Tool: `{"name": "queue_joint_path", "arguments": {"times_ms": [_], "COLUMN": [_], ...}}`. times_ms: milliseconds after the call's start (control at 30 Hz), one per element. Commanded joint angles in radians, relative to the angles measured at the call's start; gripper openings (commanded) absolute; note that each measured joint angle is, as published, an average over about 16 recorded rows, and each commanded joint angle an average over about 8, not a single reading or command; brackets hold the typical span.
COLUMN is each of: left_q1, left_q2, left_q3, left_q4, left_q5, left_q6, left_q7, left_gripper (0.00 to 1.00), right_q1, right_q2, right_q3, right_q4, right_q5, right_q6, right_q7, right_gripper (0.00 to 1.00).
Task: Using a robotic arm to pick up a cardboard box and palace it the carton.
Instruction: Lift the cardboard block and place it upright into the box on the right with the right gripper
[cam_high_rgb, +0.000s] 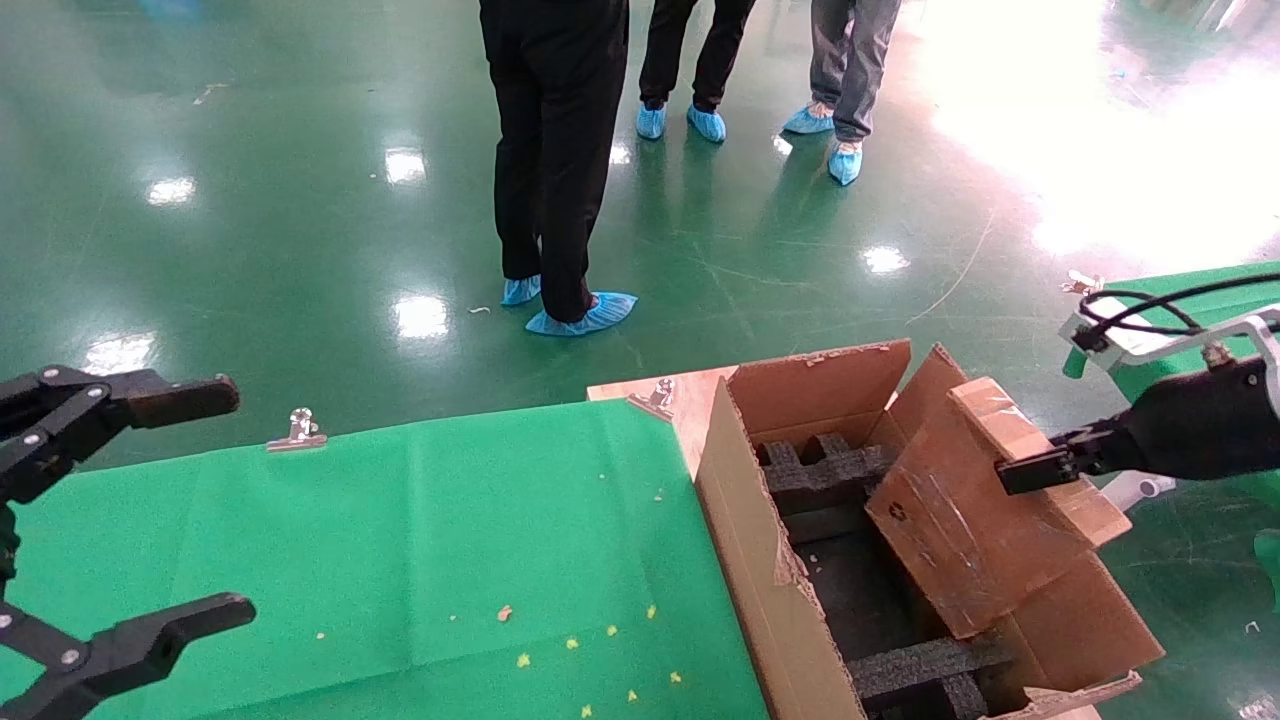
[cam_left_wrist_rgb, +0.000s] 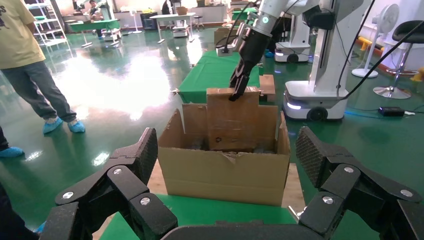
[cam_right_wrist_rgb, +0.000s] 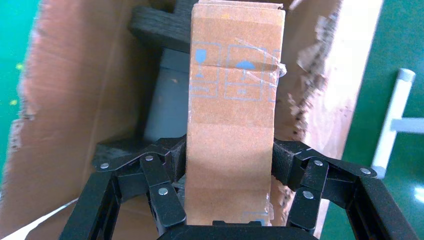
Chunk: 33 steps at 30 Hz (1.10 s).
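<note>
Right gripper (cam_right_wrist_rgb: 230, 200) is clamped on your cardboard box (cam_high_rgb: 985, 500), holding it tilted over the carton (cam_high_rgb: 760, 560), lower end among the black foam blocks (cam_high_rgb: 820, 470). Left gripper (cam_high_rgb: 110, 520) idles spread apart above the green cloth (cam_high_rgb: 450, 520).

We see a table (cam_high_rgb: 655, 398) covered by green cloth (cam_high_rgb: 400, 560), fastened with metal clips (cam_high_rgb: 297, 431). The carton (cam_high_rgb: 745, 560) stands on the table's right end. Small yellow scraps (cam_high_rgb: 572, 643) lie on the cloth.
</note>
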<state>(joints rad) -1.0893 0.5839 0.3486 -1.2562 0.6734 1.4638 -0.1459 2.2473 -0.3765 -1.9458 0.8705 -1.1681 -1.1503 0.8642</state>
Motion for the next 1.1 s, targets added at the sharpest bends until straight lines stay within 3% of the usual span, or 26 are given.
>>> {"name": "queue_joint_path", "arguments": {"times_ms": [33,333,633,833,1100], "left_q1": [0.0,0.0,0.0,0.0,0.0], "left_q2": [0.0,0.0,0.0,0.0,0.0], "left_q3": [0.0,0.0,0.0,0.0,0.0], "left_q4": [0.0,0.0,0.0,0.0,0.0], "left_q5": [0.0,0.0,0.0,0.0,0.0], "left_q6": [0.0,0.0,0.0,0.0,0.0], "left_q7": [0.0,0.0,0.0,0.0,0.0], "left_gripper": [1.0,1.0,1.0,1.0,1.0], "right_q1": [0.003,0.04,0.011,-0.037,-0.105], "right_q2": [0.024,0.087,0.086,0.065,0.02], "right_q3": [-0.012,-0.05,-0.089,-0.112,-0.13], "right_q4": [0.056,0.282,0.381,0.392,0.354], "right_q5": [-0.029,-0.209,-0.33,-0.368,-0.363], "right_q6": [0.04,0.141,0.218,0.285,0.355], "right_q7": [0.07,0.338,0.536,0.614,0.636], "right_gripper": [0.0,0.0,0.0,0.0,0.0]}}
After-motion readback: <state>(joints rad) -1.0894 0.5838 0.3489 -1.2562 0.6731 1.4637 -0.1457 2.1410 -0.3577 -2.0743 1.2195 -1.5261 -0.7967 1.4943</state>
